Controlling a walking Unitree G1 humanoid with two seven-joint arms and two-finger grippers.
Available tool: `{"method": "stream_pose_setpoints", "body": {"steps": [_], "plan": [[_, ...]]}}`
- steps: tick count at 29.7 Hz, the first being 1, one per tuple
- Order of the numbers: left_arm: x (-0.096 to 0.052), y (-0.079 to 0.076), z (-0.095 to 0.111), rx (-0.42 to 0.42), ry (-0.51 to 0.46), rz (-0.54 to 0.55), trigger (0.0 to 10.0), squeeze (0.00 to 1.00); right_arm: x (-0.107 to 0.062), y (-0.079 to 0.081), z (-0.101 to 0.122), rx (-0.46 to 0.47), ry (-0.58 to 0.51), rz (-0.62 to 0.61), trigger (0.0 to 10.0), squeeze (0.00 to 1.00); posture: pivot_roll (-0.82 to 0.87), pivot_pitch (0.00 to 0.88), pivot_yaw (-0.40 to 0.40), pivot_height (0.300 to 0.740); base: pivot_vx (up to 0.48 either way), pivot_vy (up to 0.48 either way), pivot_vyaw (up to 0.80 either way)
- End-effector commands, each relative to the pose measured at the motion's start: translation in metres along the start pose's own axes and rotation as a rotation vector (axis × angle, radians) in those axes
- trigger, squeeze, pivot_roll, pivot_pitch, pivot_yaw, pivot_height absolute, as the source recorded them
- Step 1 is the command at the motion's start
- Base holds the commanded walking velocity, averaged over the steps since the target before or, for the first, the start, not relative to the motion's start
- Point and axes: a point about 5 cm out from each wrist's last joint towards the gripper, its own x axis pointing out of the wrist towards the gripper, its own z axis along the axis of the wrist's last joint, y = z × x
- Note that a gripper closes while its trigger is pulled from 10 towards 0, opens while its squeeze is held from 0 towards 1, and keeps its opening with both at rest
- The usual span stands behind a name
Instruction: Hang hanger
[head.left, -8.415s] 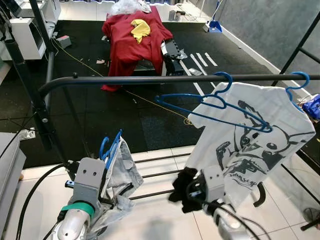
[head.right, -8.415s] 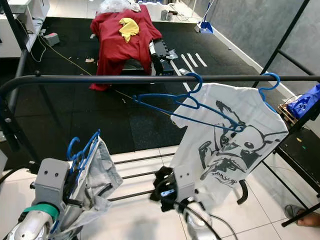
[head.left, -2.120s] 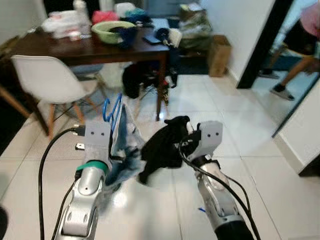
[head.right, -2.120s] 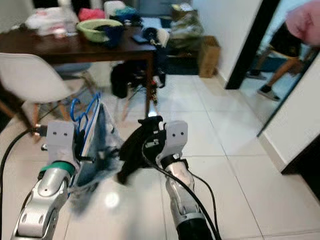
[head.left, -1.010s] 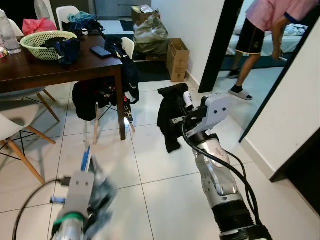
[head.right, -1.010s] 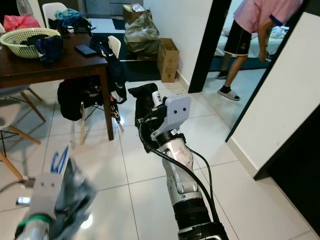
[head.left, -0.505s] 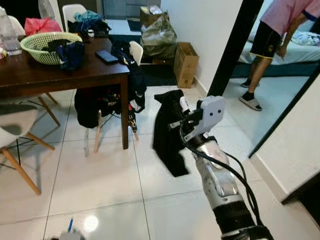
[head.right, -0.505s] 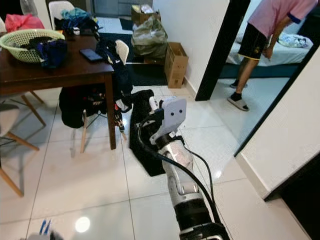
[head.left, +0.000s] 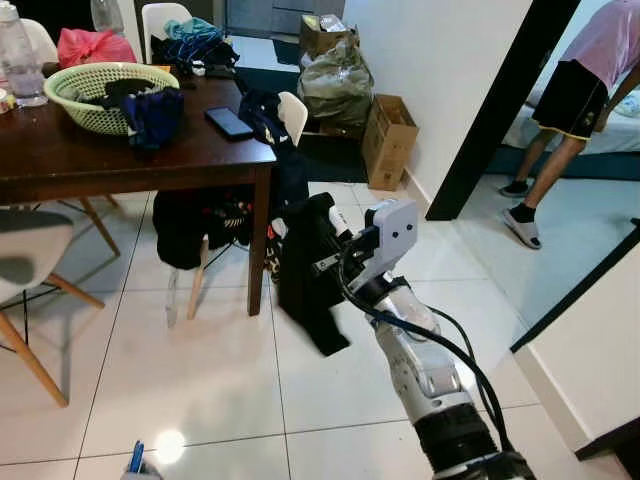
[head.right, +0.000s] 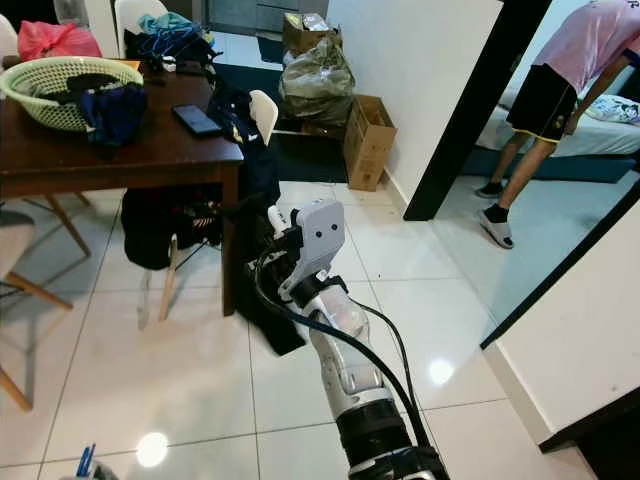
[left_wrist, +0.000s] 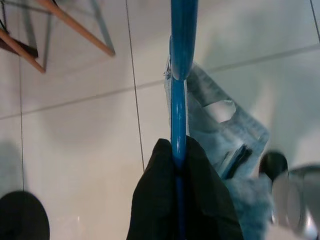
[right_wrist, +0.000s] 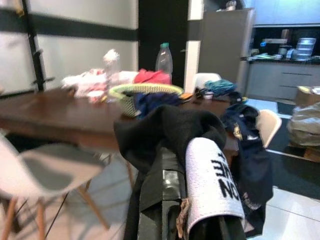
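Note:
In the left wrist view a blue plastic hanger (left_wrist: 178, 95) runs straight out from my left gripper (left_wrist: 178, 172), which is shut on it. A grey-blue denim garment (left_wrist: 227, 150) hangs from that hanger above the tiled floor. The hanger's tip (head.left: 135, 457) pokes up at the bottom edge of the left eye view. My right arm reaches forward, and my right gripper (head.left: 328, 262) is shut on a black garment (head.left: 305, 275) that droops toward the floor. That garment (right_wrist: 165, 130), with a white lettered label (right_wrist: 212, 185), covers the fingers in the right wrist view.
A dark wooden table (head.left: 70, 160) with a green basket (head.left: 100, 85), a phone and a bottle stands left. White chairs (head.left: 25, 265) surround it; one carries dark clothes. A cardboard box (head.left: 390, 140) and bag sit behind. A person (head.left: 585, 85) stands in the doorway on the right.
The view has swung from the clothes rack to a dining room. My left gripper with the hanger has dropped to the picture's bottom edge. My right arm has moved left and higher with the black garment.

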Motion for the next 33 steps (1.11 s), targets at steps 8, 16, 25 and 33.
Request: {"method": "stream_pose_setpoints", "body": {"steps": [8,16,25,33], "plan": [[-0.004,-0.006,-0.008,0.010,-0.005,-0.011,10.0,0.00,-0.002,-0.013,-0.004,0.041,0.028,-0.071,10.0,0.00,0.10,0.093,-0.063,0.740,0.457,0.000,0.08],[-0.003,-0.008,-0.007,0.016,-0.016,-0.015,10.0,0.00,-0.003,-0.009,-0.006,0.040,0.030,-0.061,10.0,0.00,0.10,0.092,-0.061,0.740,0.458,0.000,0.00],[-0.001,-0.006,-0.004,0.025,-0.039,-0.018,10.0,0.00,-0.004,-0.020,-0.007,0.052,0.039,-0.130,10.0,0.00,0.10,0.092,-0.051,0.740,0.458,0.000,-0.44],[-0.001,-0.008,0.001,0.031,-0.064,-0.026,10.0,0.00,-0.004,-0.018,-0.007,0.056,0.032,-0.128,10.0,0.00,0.10,0.092,-0.047,0.740,0.458,0.000,-0.70]]}}
